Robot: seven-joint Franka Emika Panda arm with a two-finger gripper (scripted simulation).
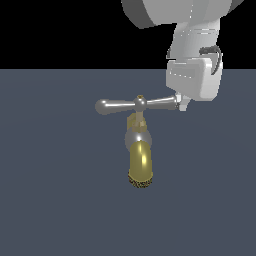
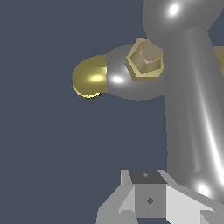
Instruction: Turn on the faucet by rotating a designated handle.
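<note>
Pressing against the bulb end of the handle (image 1: 137,105) on the exterior view's right, the gripper (image 1: 182,102) is meeting the crossbar at its tip, coming down from above. The handle is lying level, its long axis running across the exterior view from one bulb to the other, with the gold-tipped hub (image 1: 140,98) midway. That puts the gripper at the far end of a lever arm, so a sideways push there, I judge, is what would swing the bar about the stem.

In the wrist view the handle (image 2: 192,100) is filling one side of the picture, one visible finger (image 2: 146,197) sitting just beside its bulb. Whether the jaws are wide or narrow I cannot tell; only part of them is showing.

The faucet (image 1: 140,160) is standing alone on a dark floor (image 1: 50,190), its gold spout (image 1: 140,162) curving toward the camera. Nothing is standing in the sweep of the bar.
</note>
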